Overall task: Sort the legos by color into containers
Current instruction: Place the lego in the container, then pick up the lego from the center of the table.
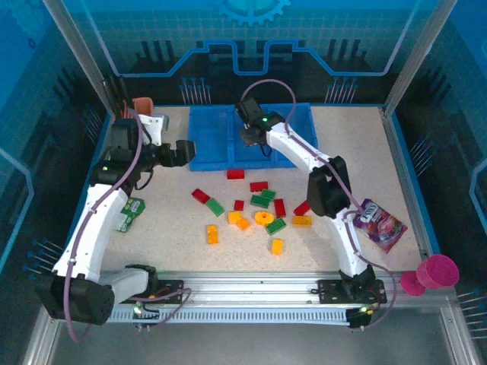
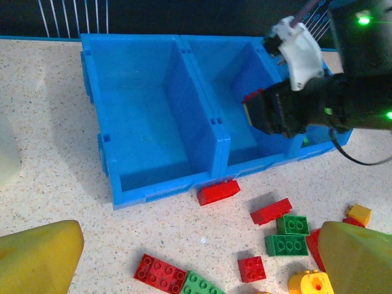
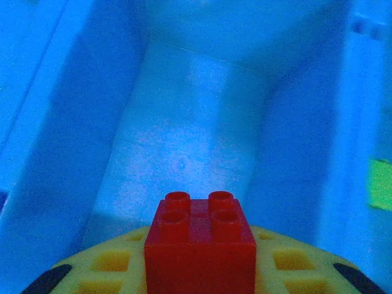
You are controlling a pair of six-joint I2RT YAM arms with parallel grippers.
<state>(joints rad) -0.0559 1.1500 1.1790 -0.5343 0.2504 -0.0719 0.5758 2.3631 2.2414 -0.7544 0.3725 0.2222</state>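
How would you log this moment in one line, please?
right jaws: shut on red brick over middle compartment | left jaws: open | table: loose legos

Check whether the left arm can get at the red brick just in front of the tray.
Probably yes. The left gripper is open, with bare table between it and the red brick. The tray wall right behind the brick may crowd a finger; the right gripper sits above the middle compartment.

A green packet [image 1: 131, 214] lies left, a purple packet [image 1: 380, 224] right (pink cup [image 1: 436, 271] near it).
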